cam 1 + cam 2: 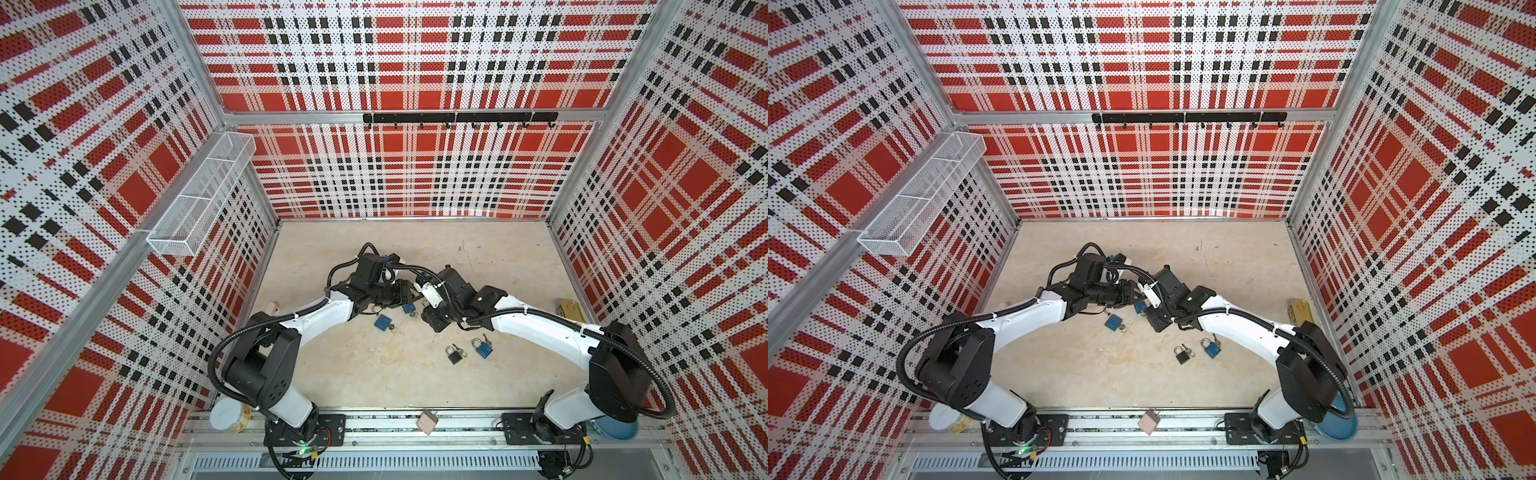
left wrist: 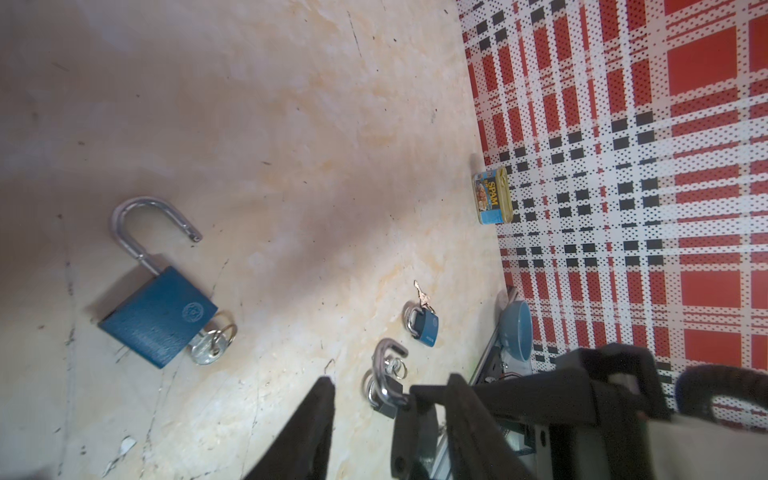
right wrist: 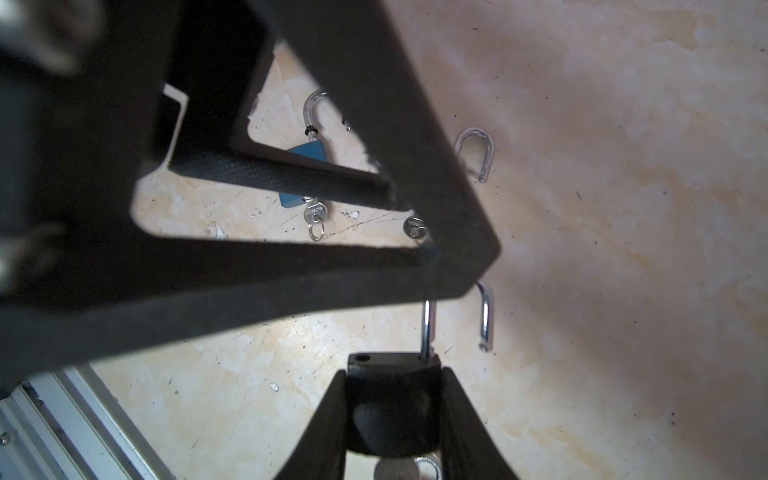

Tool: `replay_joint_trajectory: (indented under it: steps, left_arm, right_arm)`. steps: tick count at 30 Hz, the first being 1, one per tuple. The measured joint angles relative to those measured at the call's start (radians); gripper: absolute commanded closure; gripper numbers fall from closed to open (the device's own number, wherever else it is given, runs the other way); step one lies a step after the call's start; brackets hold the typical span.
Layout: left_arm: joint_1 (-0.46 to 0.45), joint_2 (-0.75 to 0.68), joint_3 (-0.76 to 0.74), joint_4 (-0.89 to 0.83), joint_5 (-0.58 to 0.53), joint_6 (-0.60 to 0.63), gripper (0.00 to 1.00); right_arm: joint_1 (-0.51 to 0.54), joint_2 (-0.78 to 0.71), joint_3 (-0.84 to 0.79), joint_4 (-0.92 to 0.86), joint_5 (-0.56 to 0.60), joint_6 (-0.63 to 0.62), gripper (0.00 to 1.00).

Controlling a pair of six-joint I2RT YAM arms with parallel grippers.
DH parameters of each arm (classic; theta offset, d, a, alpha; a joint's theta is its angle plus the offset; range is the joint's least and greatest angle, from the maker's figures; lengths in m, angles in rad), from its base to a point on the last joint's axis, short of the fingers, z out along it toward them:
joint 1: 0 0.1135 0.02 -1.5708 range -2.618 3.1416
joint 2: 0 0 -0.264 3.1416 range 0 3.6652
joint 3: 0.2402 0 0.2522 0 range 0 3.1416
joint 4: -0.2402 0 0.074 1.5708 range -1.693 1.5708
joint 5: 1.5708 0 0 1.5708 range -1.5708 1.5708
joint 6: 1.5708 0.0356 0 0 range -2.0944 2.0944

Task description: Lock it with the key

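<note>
Being pinched in the right gripper [image 3: 394, 372], the black padlock [image 3: 390, 399] may be twisted loose if its open shackle [image 3: 486, 320] is shoved askew by the spread-fingered left gripper [image 2: 372, 386].

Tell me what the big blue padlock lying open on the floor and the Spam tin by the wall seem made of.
Blue padlock: matte, faintly grained blue body with a stamped round emblem; painted metal or a plastic cover, I cannot tell. Its shackle: bright polished steel, judging by mirror glints. Spam tin: probably thin printed metal, with a gold-tinted side.
</note>
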Motion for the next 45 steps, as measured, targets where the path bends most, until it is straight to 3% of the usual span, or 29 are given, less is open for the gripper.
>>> replay_joint_trajectory:
  steps: [19,45]
  left_arm:
    - [-0.041,0.081,0.04,0.014,0.018,-0.007,0.65]
    - [-0.05,0.084,0.038,0.014,0.026,-0.019,0.77]
  right_arm:
    - [0.006,0.0,0.001,0.0,0.008,0.0,0.74]
    - [0.008,0.0,0.003,-0.007,0.023,-0.001,0.76]
